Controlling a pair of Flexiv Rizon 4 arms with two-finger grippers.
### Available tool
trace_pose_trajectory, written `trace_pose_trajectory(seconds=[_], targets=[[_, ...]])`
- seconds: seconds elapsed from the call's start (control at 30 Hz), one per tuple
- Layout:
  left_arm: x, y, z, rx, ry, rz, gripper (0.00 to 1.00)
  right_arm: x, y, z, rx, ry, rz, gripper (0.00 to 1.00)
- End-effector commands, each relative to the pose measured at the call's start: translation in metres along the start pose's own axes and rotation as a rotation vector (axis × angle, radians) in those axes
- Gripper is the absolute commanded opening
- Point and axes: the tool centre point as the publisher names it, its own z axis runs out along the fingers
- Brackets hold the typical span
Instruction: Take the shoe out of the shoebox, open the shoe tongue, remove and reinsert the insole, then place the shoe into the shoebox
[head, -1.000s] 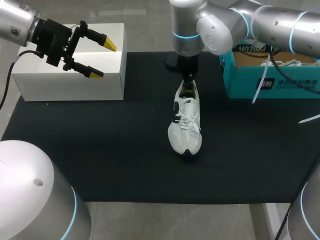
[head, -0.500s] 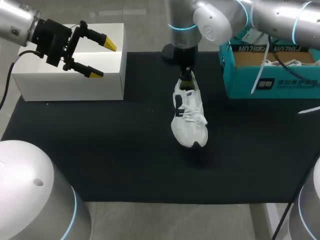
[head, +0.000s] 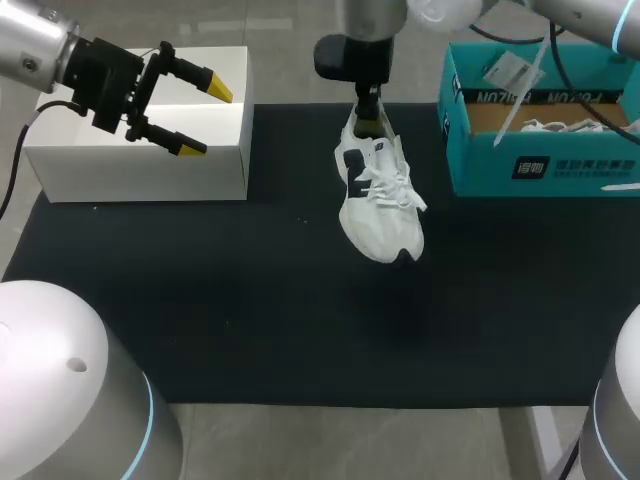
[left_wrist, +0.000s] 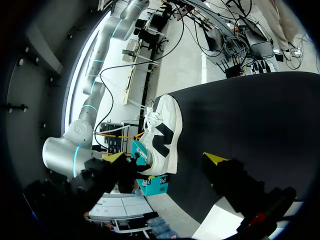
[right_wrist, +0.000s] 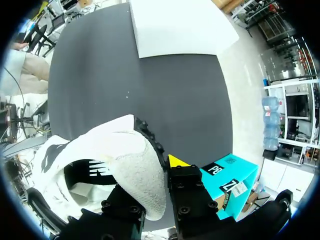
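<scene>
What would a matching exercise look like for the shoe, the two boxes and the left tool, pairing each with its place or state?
Things
1. white shoe
2. teal shoebox
3. white box
4. left tool

Places or states
a. at the black mat's left rear corner
b. gripped at its heel by the right tool
c. open, above the white box
d. at the mat's right rear, top open

Pairs: 1-b, 2-d, 3-a, 4-c
</scene>
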Motion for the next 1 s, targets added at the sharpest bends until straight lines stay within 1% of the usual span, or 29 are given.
trace_pose_trajectory(seconds=[0.03, 0.17, 0.8, 0.87, 0.93, 1.0], targets=[[0.0, 0.001, 0.0, 0.001, 0.003, 0.001, 1.0, 0.009, -0.006, -0.038, -0.02, -0.027, -0.01, 0.0], [0.0, 0.001, 0.0, 0.001, 0.003, 0.001, 1.0, 0.013, -0.002, -0.05, -0.046, -0.051, 0.008, 0.0], [0.0, 0.001, 0.0, 0.001, 0.003, 0.001, 1.0, 0.013, -0.002, -0.05, -0.046, -0.051, 0.008, 0.0], [0.0, 0.001, 0.0, 0.001, 0.003, 0.001, 1.0, 0.011, -0.001, -0.06, -0.028, -0.049, 0.005, 0.0], [0.0, 0.001, 0.0, 0.001, 0.003, 0.001, 1.0, 0.008, 0.0, -0.072, 0.032, -0.045, -0.006, 0.0], [0.0, 0.001, 0.0, 0.001, 0.003, 0.001, 1.0, 0.004, -0.001, -0.082, 0.039, -0.026, 0.009, 0.0]])
